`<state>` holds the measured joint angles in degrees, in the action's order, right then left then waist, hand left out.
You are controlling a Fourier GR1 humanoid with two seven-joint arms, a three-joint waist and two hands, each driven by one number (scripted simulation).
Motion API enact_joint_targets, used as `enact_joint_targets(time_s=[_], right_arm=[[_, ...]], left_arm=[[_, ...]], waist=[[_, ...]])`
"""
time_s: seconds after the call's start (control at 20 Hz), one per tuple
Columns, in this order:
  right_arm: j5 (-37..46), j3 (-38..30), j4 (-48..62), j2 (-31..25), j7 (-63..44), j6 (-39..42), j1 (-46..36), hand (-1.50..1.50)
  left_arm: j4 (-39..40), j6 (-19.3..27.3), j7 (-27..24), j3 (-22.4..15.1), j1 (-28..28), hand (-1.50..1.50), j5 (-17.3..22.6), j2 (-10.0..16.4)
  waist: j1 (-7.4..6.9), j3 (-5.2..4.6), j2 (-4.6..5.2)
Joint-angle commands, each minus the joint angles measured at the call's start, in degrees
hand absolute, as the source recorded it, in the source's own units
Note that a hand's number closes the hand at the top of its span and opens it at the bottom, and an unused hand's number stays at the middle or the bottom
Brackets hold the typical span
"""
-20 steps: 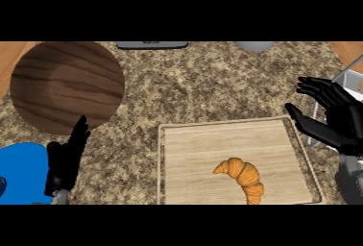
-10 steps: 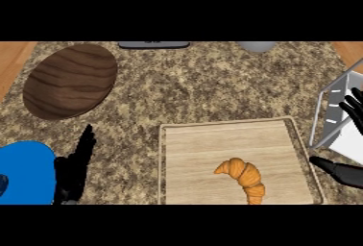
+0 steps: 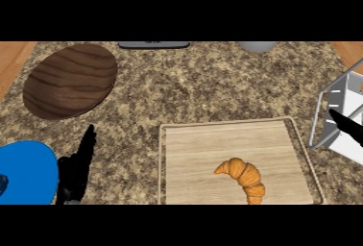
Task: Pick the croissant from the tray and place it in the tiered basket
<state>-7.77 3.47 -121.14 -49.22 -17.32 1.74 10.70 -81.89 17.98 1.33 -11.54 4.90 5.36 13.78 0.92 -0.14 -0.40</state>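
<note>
A golden croissant [image 3: 243, 178] lies in the near right part of the pale wooden tray [image 3: 177, 144], with nothing touching it. The tiered basket [image 3: 336, 106], a white wire frame, shows partly at the right edge, just beyond the tray's far right corner. Only a straight black finger of my right hand [image 3: 346, 126] shows, at the right edge in front of the basket and apart from the croissant. My left hand [image 3: 77, 168] rests open to the left of the tray, fingers straight and pointing away, holding nothing.
A dark wooden round plate [image 3: 69, 80] lies at the far left. A blue object [image 3: 25, 173] sits at the near left beside my left hand. A grey flat item [image 3: 154, 45] and a grey cup [image 3: 257, 46] stand along the back edge.
The view has not shifted, with the basket still at the right. My right hand has moved out towards the right edge, away from the tray. The croissant has not moved on the tray.
</note>
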Motion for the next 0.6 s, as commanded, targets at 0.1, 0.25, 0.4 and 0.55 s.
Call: enact_joint_targets(time_s=[0.1, 0.25, 0.4, 0.55], right_arm=[[12.57, 5.31, -12.86, -5.19, -16.57, -1.08, 0.98, -1.50], [20.17, 11.35, -16.73, -1.54, -26.69, -3.55, -3.23, -1.50], [27.77, 18.67, -15.09, 2.54, -30.90, -2.36, -6.27, -1.50], [35.02, 26.04, -13.33, 7.20, -37.32, -0.74, -11.47, -1.50]], left_arm=[[1.65, -0.87, -2.86, -0.51, 2.24, 0.00, -0.42, -0.71], [1.57, -0.91, -0.71, -0.79, -0.35, 0.00, -0.95, -1.42], [0.11, -2.80, -0.79, 0.49, 1.49, 0.00, 0.23, -0.13], [-0.58, -0.12, 0.78, -0.16, -0.20, 0.00, -1.46, -2.32]], waist=[[-0.61, -0.06, 0.20], [-1.18, 0.02, 0.37], [-1.56, 0.07, 0.42], [-1.73, 0.06, 0.44]])
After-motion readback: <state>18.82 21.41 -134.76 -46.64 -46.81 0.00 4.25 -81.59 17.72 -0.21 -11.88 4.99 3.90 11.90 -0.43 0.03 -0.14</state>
